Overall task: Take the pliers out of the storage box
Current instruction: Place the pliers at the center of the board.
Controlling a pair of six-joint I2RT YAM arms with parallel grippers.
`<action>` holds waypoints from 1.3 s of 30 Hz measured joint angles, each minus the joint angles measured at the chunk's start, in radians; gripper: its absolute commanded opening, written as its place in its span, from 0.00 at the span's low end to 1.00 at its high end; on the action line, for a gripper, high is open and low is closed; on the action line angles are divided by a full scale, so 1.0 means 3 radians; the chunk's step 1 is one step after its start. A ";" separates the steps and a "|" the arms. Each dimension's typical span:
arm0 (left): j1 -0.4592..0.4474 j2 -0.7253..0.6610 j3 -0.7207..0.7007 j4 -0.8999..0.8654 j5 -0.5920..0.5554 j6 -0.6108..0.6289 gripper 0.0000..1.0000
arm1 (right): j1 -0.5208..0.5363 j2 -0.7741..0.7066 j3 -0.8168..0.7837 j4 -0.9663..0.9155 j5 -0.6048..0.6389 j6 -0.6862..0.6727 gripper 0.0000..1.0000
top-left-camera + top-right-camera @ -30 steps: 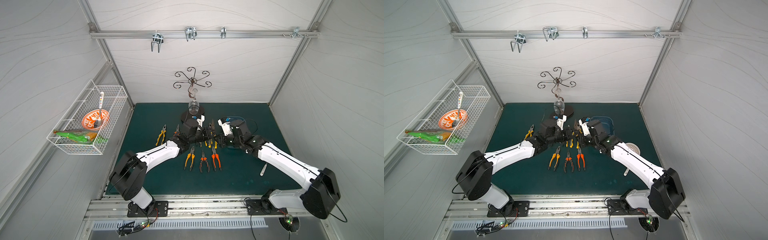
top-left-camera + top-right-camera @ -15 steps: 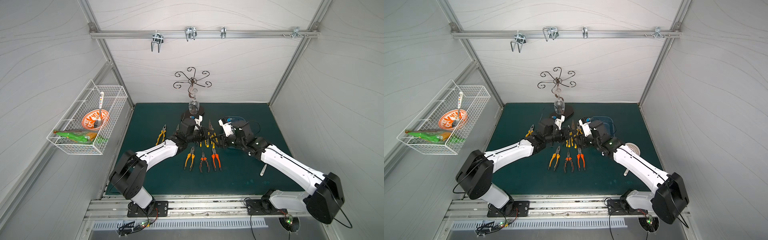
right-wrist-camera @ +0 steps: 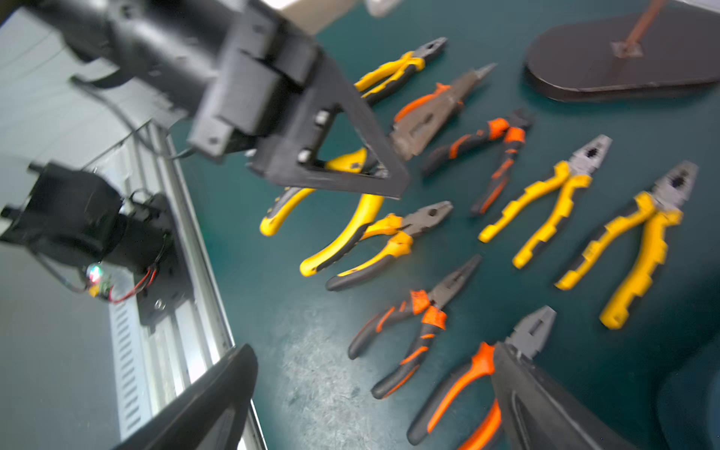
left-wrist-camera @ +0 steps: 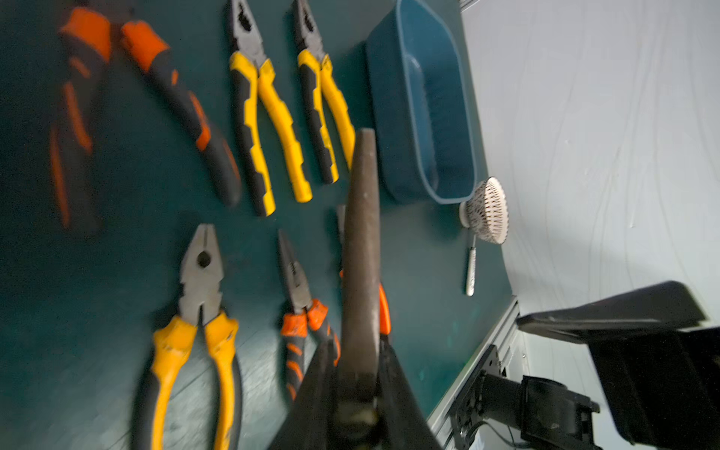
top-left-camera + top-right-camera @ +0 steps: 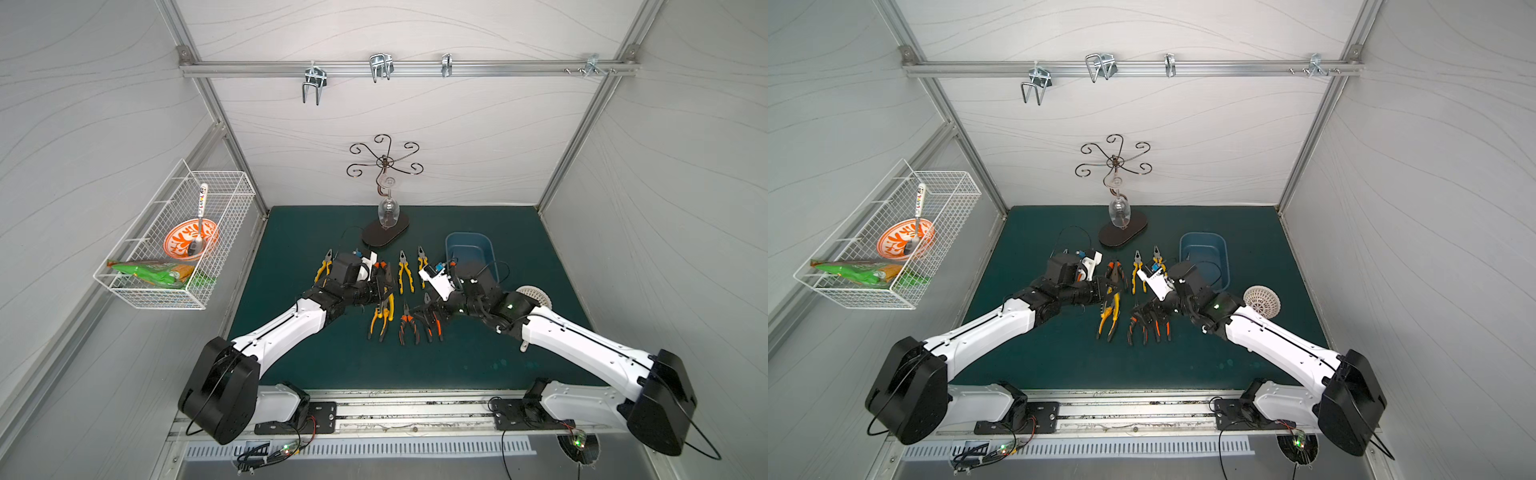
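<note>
Closest to you, three pairs of pliers lie in a row on the green mat (image 5: 332,365): a yellow-handled pair (image 4: 200,280), a thin-nosed orange pair (image 4: 296,280) and a blunt-nosed orange pair (image 3: 532,331). Your right gripper (image 5: 429,316) hangs over that last pair with its fingers spread wide and nothing clamped between them. In the wrist view one finger (image 3: 545,409) covers part of the orange handles, and you cannot tell whether it touches them.

Just past the yellow-handled pair, your left gripper (image 4: 356,362) is clenched on a held pair whose brown metal nose (image 4: 360,233) sticks out beyond the fingers.

Further back, a second row lies on the mat: a far orange pair (image 5: 1116,271), a middle yellow pair (image 5: 405,272) and a right yellow pair (image 5: 422,266). An outer yellow pair (image 5: 326,262) is partly hidden behind your left wrist.

The blue storage box (image 5: 469,253) stands just right of that row, close to your right wrist. A white round-headed utensil (image 5: 534,295) lies beside the right forearm.

Behind everything, a glass (image 5: 387,210) hangs upside down on a stand (image 5: 384,235). A wire basket (image 5: 158,297) hangs on the left wall.
</note>
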 measured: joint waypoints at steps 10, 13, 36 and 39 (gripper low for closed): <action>0.0237 -0.0177 -0.0268 -0.0674 -0.0263 0.0594 0.00 | 0.0343 0.0385 0.0139 0.0058 0.0038 -0.0249 0.99; 0.0317 -0.0248 -0.0441 -0.0712 -0.0407 0.0694 0.00 | 0.0360 0.0440 0.0182 0.0057 0.0050 -0.0284 0.99; 0.0441 0.0451 -0.0478 -0.0500 -0.0390 0.0762 0.40 | 0.0373 0.0557 0.0285 0.0058 0.0200 -0.0341 0.99; 0.0441 0.0484 -0.0411 -0.0502 -0.0420 0.0741 0.49 | 0.0373 0.0559 0.0285 0.0058 0.0253 -0.0346 0.99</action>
